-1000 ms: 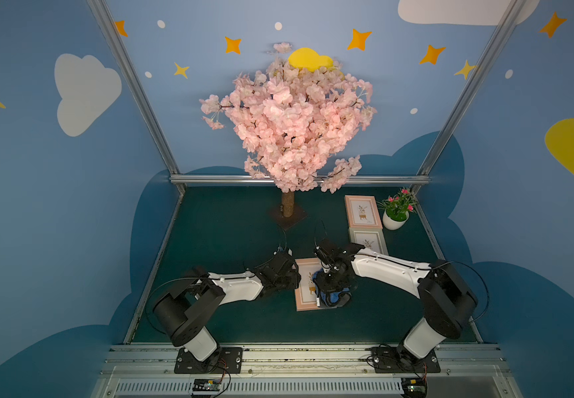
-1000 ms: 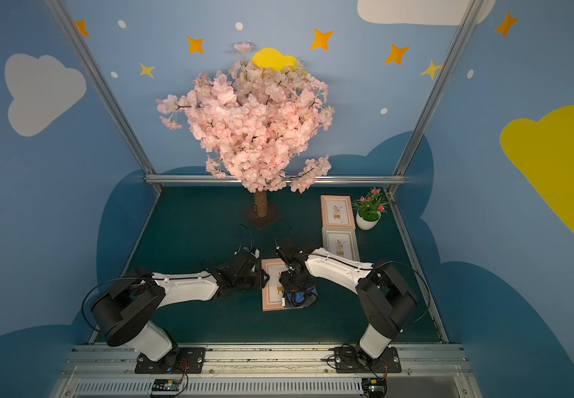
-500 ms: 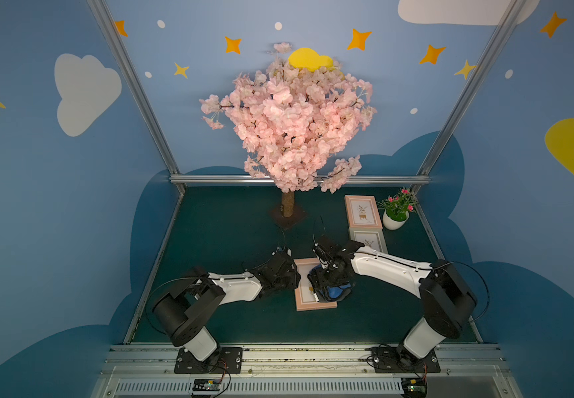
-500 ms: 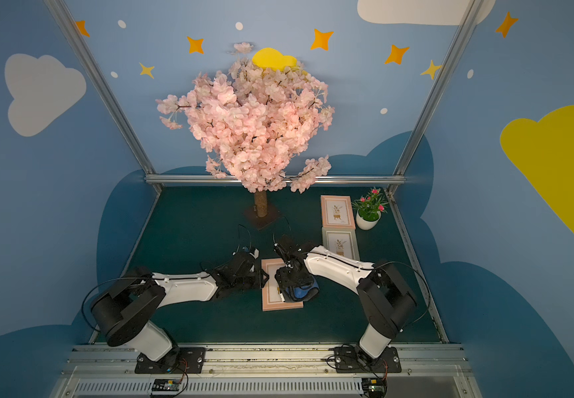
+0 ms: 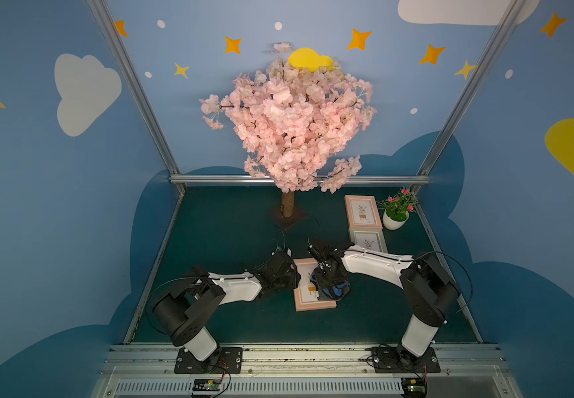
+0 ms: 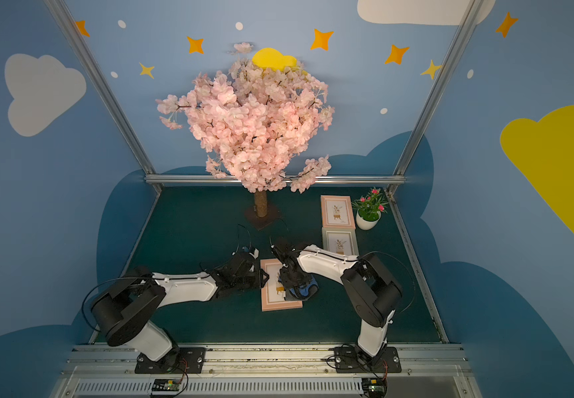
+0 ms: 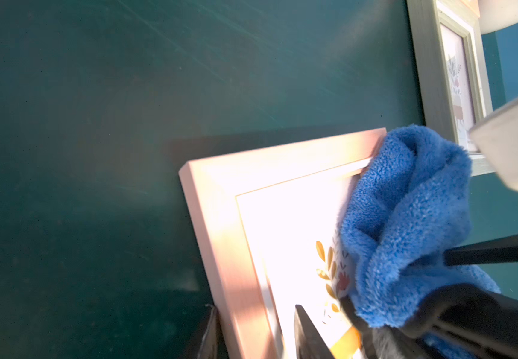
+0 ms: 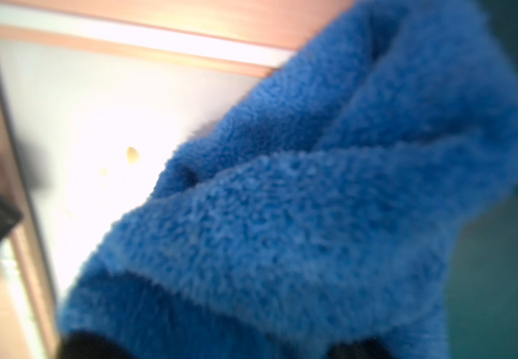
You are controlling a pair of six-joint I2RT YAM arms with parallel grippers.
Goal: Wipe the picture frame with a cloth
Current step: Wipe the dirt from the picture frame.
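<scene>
Right gripper (image 5: 327, 286) clamps the bunched blue cloth (image 7: 406, 217), which rests on the right half of the picture frame (image 5: 308, 304). Left gripper (image 7: 256, 337) pinches the frame's left rail. The frame lies flat in front of the tree (image 5: 288, 206), long axis pointing toward it. Left of the tree is open mat (image 5: 230, 234). Right of the tree, a grey frame (image 5: 368, 241), a second pink frame (image 5: 363, 211) and a potted plant (image 5: 396, 214) crowd in.

The green mat (image 5: 230, 241) lies bare on the back left part and along the front edge; there the way is free. The tree trunk (image 5: 288, 204) blocks the middle of the back. A grey frame (image 5: 368, 241), another frame (image 5: 363, 211) and a flower pot (image 5: 395, 222) fill the back right corner. In the centre the pink frame (image 5: 308, 303), with the cloth (image 5: 334, 293) on it, lies tight between the left arm (image 5: 237, 286) and the right arm (image 5: 371, 267).
</scene>
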